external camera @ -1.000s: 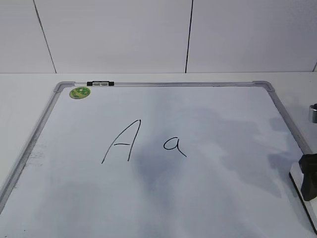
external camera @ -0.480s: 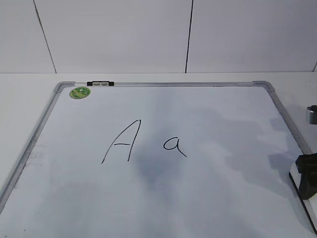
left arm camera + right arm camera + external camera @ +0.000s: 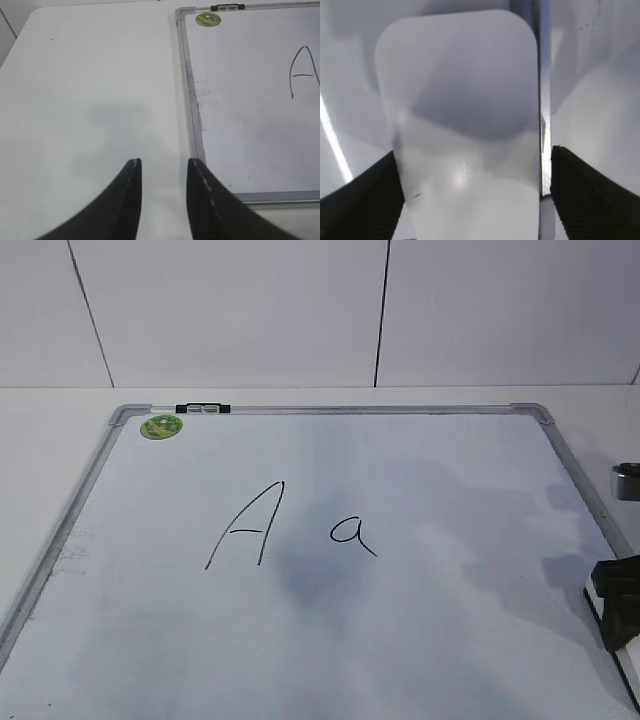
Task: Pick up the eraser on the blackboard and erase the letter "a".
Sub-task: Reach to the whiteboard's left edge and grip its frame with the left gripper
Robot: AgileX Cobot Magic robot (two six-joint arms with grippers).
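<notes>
Right gripper [image 3: 470, 200]: spread wide, straddling the eraser [image 3: 460, 110] at the board's near-right edge.
Advice: descend centred, then pinch both long sides evenly.

I see the right gripper [image 3: 472, 190] spread wide, a black finger [image 3: 362, 200] on each side, pointing down. My left gripper [image 3: 164, 167] hangs with a narrow gap between its tapered tips.
</notes>
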